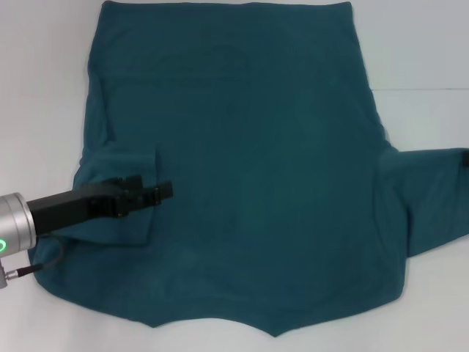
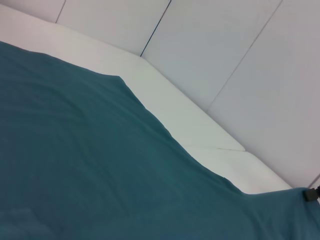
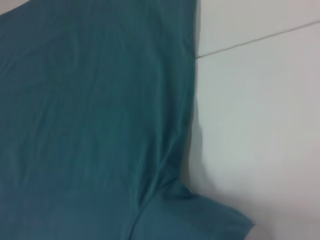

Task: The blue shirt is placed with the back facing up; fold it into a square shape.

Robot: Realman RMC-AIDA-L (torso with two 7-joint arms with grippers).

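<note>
The blue shirt [image 1: 256, 147] lies spread flat on the white table [image 1: 44, 88], plain side up, with its hem towards the far edge. Its left sleeve [image 1: 121, 213] is folded inward over the body. My left gripper [image 1: 163, 192] reaches in from the left and hovers low over that folded sleeve, its tip just past the sleeve's edge. The right sleeve [image 1: 432, 205] still sticks out sideways. Only a dark bit of my right gripper [image 1: 465, 158] shows, at the right edge by that sleeve's end. The left wrist view shows shirt cloth [image 2: 100, 165] and the right gripper [image 2: 311, 194] far off.
White table surface [image 3: 260, 125] borders the shirt on every side, with a thin seam line [image 1: 418, 89] across it at the right. Pale wall panels [image 2: 225, 45] rise behind the table in the left wrist view. The right wrist view shows the sleeve seam [image 3: 165, 170].
</note>
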